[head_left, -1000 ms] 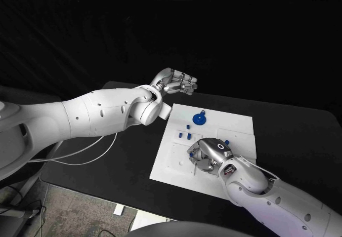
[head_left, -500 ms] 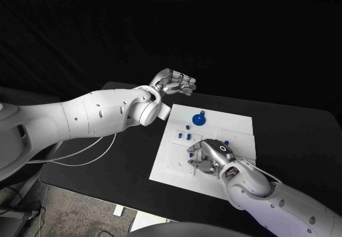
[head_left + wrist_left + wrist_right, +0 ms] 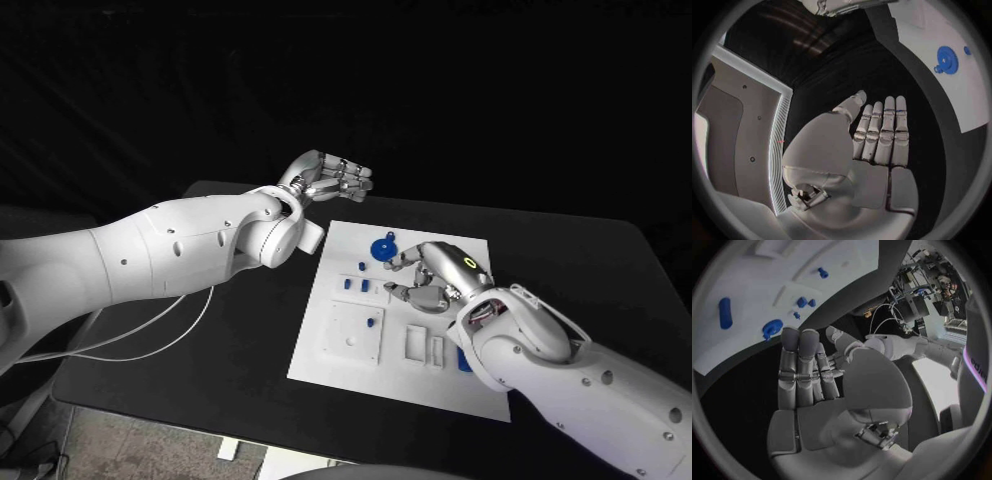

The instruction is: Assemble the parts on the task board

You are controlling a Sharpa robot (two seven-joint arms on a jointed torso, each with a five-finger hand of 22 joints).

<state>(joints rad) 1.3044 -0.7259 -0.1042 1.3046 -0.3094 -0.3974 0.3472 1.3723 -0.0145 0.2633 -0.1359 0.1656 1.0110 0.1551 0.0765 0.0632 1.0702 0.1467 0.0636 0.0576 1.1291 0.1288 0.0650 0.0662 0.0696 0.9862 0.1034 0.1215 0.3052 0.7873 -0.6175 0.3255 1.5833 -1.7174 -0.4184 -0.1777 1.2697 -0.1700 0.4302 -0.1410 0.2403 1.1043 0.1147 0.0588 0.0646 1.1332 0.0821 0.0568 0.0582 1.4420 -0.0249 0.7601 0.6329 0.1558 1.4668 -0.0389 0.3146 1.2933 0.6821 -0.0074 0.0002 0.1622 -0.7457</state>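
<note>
**RIGHT ROBOT HAND REPOSITIONED TO FAR END OF BOARD**

Status: the right robot hand (image 3: pixel 433 275) has moved from the middle of the board (image 3: pixel 346 350) toward its far end. It now hovers just right of the blue gear (image 3: pixel 382 248). The whole head view has also shifted, so judge this move against the board only.

Right robot hand: released. The right wrist view shows its fingers (image 3: pixel 801 367) extended, with nothing between them and the thumb. Contact with the gear cannot be confirmed.

Left robot hand (image 3: pixel 329 178): released and holding nothing. It remains raised above the table (image 3: pixel 606 250), beyond the far left corner of the board.

Parts: all lie on the board.
- The gear sits near the far edge.
- Small pegs (image 3: pixel 365 287) lie just near of the gear, toward the left.
- A long piece (image 3: pixel 463 358) lies toward the near right.

Assessment: no part is in hand, so the assembly is at a transition between steps. The new position suggests the gear, or a peg beside it, is the next target. Several parts appear unseated, so much of the task is likely outstanding.
</note>
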